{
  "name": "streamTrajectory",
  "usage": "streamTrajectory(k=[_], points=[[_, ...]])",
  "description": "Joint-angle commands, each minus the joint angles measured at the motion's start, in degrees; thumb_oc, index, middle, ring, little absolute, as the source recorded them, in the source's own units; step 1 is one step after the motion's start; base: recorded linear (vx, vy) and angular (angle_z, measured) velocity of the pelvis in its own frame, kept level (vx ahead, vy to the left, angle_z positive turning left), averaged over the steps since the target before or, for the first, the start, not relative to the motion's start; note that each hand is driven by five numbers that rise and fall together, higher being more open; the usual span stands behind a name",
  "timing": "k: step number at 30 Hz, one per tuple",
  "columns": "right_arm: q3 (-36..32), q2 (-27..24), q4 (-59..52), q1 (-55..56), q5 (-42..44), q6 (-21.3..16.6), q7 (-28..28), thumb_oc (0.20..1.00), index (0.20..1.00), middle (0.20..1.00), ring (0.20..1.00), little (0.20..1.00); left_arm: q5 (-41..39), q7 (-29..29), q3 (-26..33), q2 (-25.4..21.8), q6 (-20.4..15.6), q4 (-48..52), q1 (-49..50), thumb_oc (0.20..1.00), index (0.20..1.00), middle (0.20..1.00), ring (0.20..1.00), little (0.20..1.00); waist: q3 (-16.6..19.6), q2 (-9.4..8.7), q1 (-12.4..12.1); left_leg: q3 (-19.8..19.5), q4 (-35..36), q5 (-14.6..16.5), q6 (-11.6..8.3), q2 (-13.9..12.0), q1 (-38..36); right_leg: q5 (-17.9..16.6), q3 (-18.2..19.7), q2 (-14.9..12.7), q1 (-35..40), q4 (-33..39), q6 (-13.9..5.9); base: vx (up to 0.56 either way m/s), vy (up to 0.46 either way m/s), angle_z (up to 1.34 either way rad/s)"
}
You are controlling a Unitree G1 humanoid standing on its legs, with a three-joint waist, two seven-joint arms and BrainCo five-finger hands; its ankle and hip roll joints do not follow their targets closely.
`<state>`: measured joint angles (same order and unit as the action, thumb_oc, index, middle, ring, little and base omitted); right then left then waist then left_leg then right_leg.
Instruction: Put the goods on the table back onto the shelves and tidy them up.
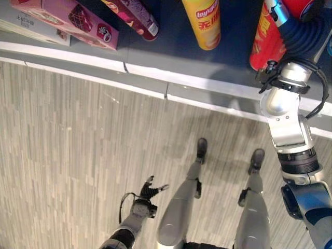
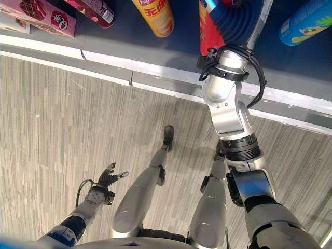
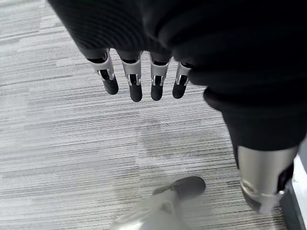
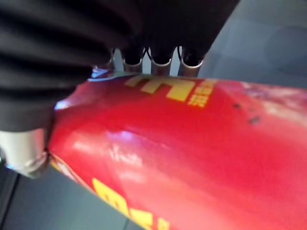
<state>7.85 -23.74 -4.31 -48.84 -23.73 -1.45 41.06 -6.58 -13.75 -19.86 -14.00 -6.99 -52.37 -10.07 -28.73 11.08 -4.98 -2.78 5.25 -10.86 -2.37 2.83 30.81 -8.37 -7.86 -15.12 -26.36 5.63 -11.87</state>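
A red snack tube [image 1: 264, 47] with yellow print stands on the dark shelf board [image 1: 171, 52] at the right. My right hand [image 1: 300, 30] reaches over the shelf and is wrapped round that red tube [image 4: 192, 153]: its fingers [image 4: 160, 60] go behind the tube, with the thumb at its side. My left hand [image 1: 148, 191] hangs low over the floor, far from the shelf. Its fingers [image 3: 135, 87] are straight and hold nothing.
Along the shelf to the left stand a yellow tube [image 1: 206, 23], a dark red tube [image 1: 137, 18], a pink box [image 1: 72, 21] and a white box [image 1: 23, 26]. A blue-green tube [image 2: 306, 23] stands right of my arm. The shelf's grey front edge [image 1: 155, 78] borders striped grey floor [image 1: 62, 155].
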Motion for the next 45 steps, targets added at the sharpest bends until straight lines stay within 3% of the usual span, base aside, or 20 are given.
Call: streamTrajectory(k=[1,14,23,45], points=[[0.7,-1.2,-5.4,-2.9,-0.8,-3.2,2.3,0.2,0.2,0.2,0.2,0.2,-1.7,-2.0,-1.5,-0.1,-0.2,-0.6,-0.5,1.0,1.0,1.0,1.0,1.0,-0.6,3.4,0.8,2.1,-4.9,5.5,-3.59,-3.6,2.7,5.0,4.1,-0.6,-4.9,-7.2,0.07,0.01,0.027,-0.06],[0.6,-5.8,0.3,-9.0,-1.6,-1.9,4.2,0.2,0.2,0.2,0.2,0.2,-2.9,-1.4,-1.0,-0.4,-1.3,-0.3,0.1,1.0,1.0,1.0,1.0,1.0,-1.1,5.05,-0.1,2.9,-3.8,5.0,-3.54,-3.0,4.3,4.7,4.4,-1.3,-8.6,-8.2,-0.44,0.01,0.015,-0.02],[0.6,-6.9,0.8,-10.6,-2.8,-1.4,4.6,0.2,0.2,0.2,0.2,0.2,-3.3,-0.7,-0.8,0.1,-1.5,0.0,0.7,1.0,1.0,1.0,1.0,1.0,-0.9,6.84,-0.8,3.1,-4.1,5.2,-3.16,-2.4,4.8,5.1,4.8,-2.0,-10.0,-9.5,-0.54,0.02,0.039,-0.04],[0.6,-8.9,2.6,-13.8,-3.5,-0.1,6.4,0.2,0.2,0.2,0.2,0.2,-4.0,-0.6,-1.9,-0.1,-2.3,2.1,1.1,1.0,1.0,1.0,1.0,1.0,-0.8,9.34,-2.2,2.8,-3.5,4.6,-3.22,-1.4,5.9,5.8,4.5,-3.0,-12.0,-11.5,-0.83,0.0,0.006,0.0]])
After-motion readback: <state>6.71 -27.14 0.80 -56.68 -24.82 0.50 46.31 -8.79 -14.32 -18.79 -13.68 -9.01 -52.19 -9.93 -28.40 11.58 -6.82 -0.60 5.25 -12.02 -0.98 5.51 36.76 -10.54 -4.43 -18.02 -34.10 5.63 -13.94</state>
